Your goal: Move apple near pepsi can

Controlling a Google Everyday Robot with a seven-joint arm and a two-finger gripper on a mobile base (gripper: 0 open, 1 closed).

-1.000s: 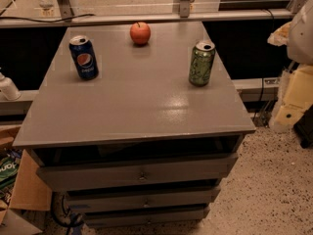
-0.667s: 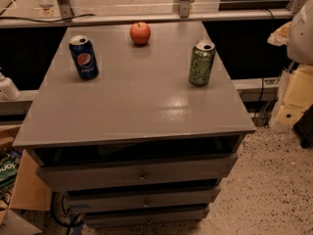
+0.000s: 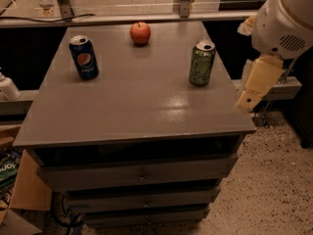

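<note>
Green can [image 3: 202, 62] upright, R side of grey tabletop [image 3: 137, 106]. Drawers [image 3: 139, 173] below. Cardboard box [image 3: 27, 190] lower L; speckled floor [image 3: 274, 190] lower R.

White rounded arm [image 3: 288, 13], vent grille [image 3: 292, 43]; cream gripper [image 3: 248, 100] beside table [image 3: 137, 106].

So the gripper [image 3: 248, 99] hung off the right side of the cabinet top [image 3: 132, 111], just beside the front right corner and not touching it. The green can [image 3: 202, 63] stood near that right edge, the only upright thing on that side. The apple [image 3: 140, 33] sat at the back, with bare surface between it and the pepsi can [image 3: 83, 57] over on the left. The whole front half was open. A rail [image 3: 122, 18] ran close behind the apple.
</note>
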